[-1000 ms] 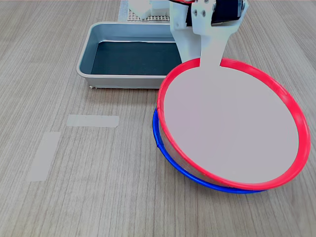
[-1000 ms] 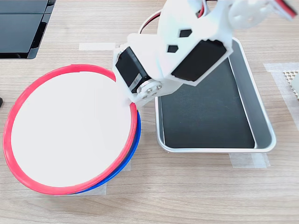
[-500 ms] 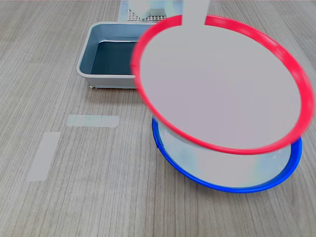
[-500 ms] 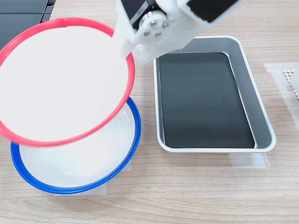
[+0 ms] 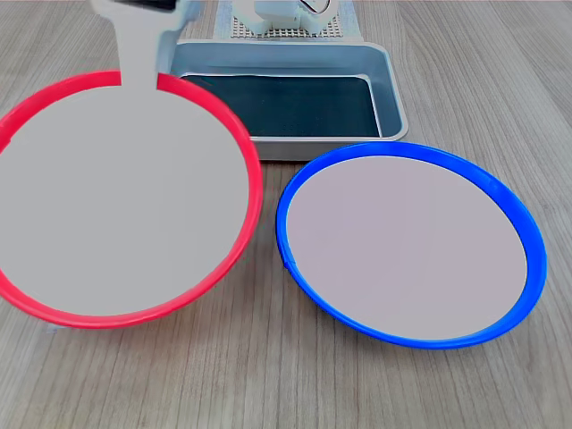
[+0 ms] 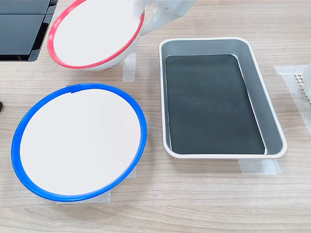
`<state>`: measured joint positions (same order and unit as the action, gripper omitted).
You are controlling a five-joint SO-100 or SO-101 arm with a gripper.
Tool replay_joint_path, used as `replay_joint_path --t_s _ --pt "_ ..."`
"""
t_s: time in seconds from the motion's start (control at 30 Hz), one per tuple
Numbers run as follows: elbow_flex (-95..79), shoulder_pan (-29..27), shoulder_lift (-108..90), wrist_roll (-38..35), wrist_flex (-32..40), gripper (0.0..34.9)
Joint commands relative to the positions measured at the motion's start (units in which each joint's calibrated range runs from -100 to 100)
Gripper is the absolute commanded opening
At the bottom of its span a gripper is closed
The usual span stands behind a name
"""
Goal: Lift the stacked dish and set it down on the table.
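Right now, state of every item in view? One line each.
red-rimmed plate: held at its far rim by the gripper, off the stack, tilted.
blue-rimmed plate: flat on the table, uncovered, empty.
metal tray: on the table, empty, dark liner inside.
gripper: shut on the red rim.

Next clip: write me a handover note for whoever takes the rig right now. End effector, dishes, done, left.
End effector: clamped on the far rim of the red-rimmed dish in the first exterior view.
Red-rimmed dish: off the stack, at the first exterior view's left, beside the grey tray. It does not rest on the table yet.
Blue-rimmed dish: alone on the table, uncovered.
Done: unstacking and the carry sideways.
Left: set the dish down, open the end effector, pull back.
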<state>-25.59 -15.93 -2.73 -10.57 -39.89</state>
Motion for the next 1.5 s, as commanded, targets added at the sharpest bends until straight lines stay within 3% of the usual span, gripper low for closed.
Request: replay_joint_path --t_s 0.0,0.8,0.83,0.87,0.9,1.0,1.07,1.27,1.47 --pt "3.0 -0.8 1.9 -0.4 3.9 0.0" --pt "-2.8 1.1 6.1 -1.2 12.2 0.2" --pt "-3.0 1.1 6.2 -1.3 12.3 0.6" --pt "-3.5 0.9 6.2 -1.4 12.3 4.5" --pt "-3.7 0.8 6.2 -1.5 12.2 6.2" --pt "-4.1 0.4 5.9 -1.9 11.9 5.2" --pt "-4.8 0.3 5.4 -2.2 11.8 7.6" --pt "-5.3 -0.8 2.3 -3.9 6.8 5.9" --pt "-6.0 -1.2 -4.6 -5.5 -3.1 6.9"
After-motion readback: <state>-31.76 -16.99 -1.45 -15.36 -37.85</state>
